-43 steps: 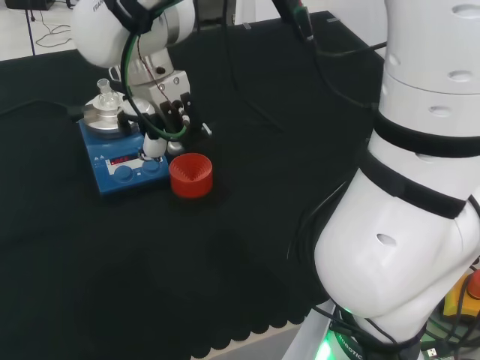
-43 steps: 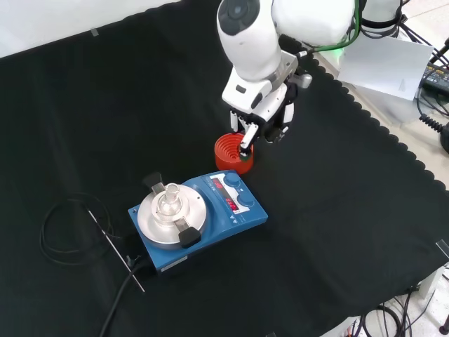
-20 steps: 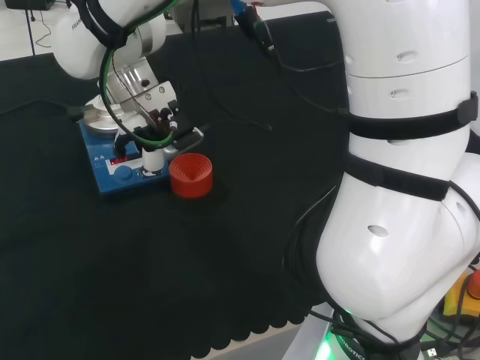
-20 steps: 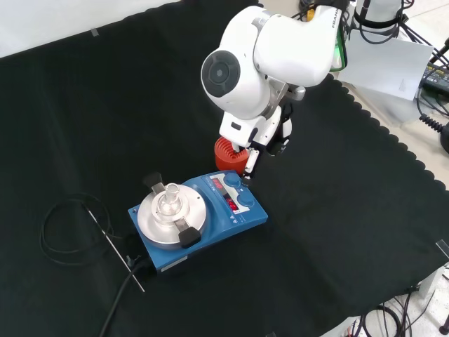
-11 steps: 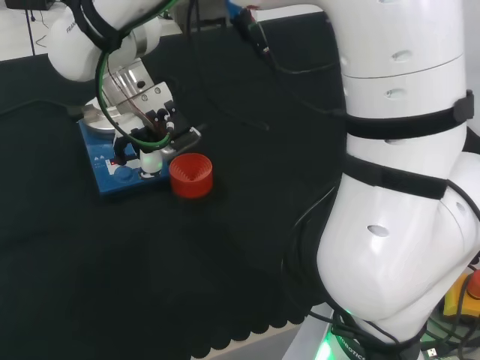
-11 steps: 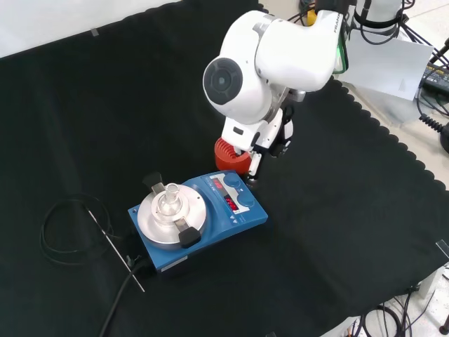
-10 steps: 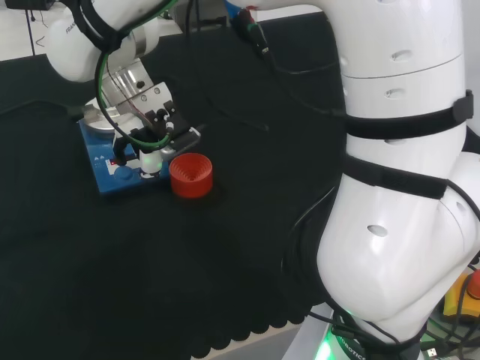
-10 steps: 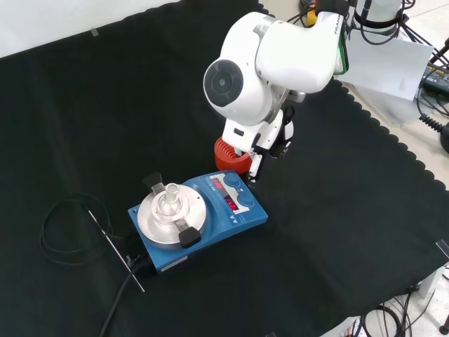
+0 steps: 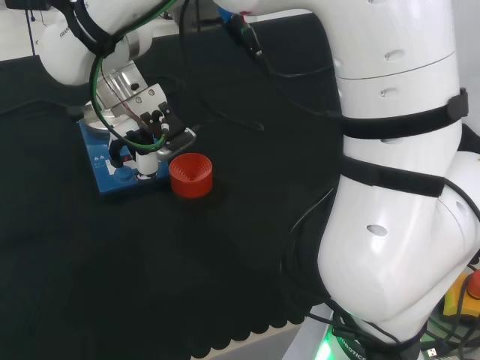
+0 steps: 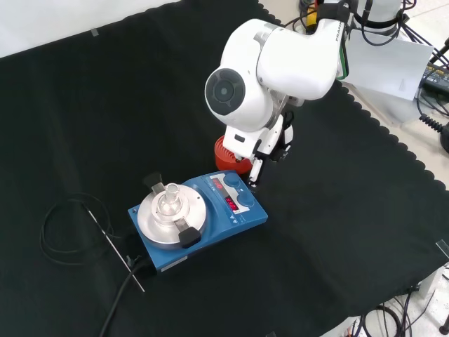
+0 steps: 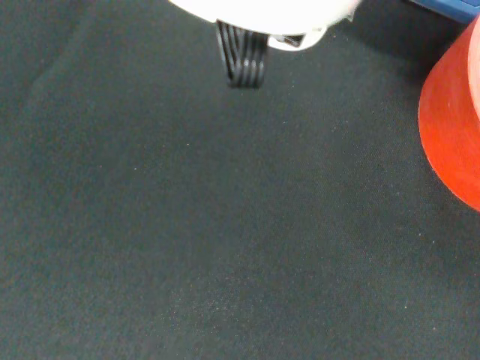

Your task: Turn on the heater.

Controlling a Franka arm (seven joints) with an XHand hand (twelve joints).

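Head view: hand [image 9: 146, 142] fingertip over heater [image 9: 105, 165] front panel

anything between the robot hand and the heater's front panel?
Nothing visible. The robot hand is already down at the front panel of the heater; the red ribbed stand sits beside it, off the path.

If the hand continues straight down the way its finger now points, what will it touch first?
Most likely a knob on the front panel of the blue heater. The hand points one finger down above that panel, with the red ring close beside it. Depth is unclear, so contact cannot be confirmed.
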